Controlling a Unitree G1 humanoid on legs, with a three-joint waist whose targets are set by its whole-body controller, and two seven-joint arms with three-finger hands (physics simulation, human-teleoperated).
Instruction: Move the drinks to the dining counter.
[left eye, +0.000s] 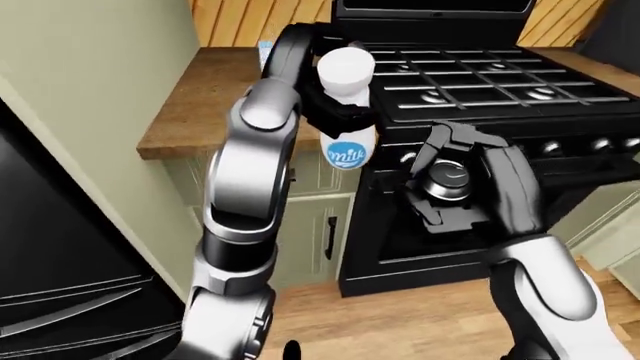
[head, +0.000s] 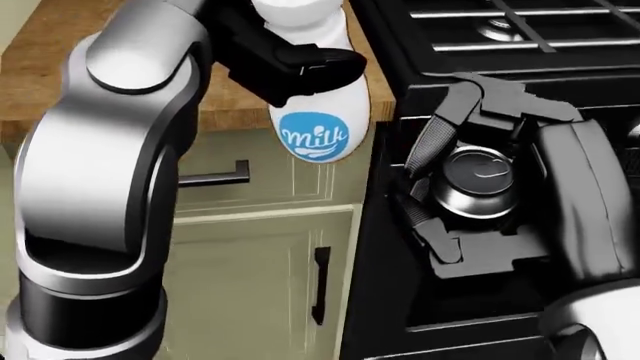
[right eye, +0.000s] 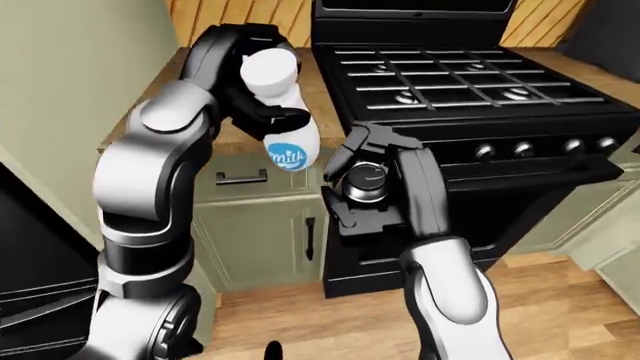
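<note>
1. Drinks are both off the counter: the white plastic milk bottle with the blue "Milk" logo (head: 318, 112) is pinched in the left hand (head: 290, 64), hanging just left of the black gas stove (left eye: 480, 90).
2. The dark metal can (head: 478, 178) sits wrapped in the right hand (head: 490, 187), below the stove's edge.
3. Both look sealed; contents aren't visible.
4. My guess: the milk grip sits high near the neck, so walking could swing it loose.

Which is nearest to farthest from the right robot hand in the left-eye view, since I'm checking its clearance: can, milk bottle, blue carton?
1. Can: held inside the right robot hand.
2. Milk bottle: left of it, in the left robot hand.
3. Blue carton: upper left, on the wooden counter.
</note>
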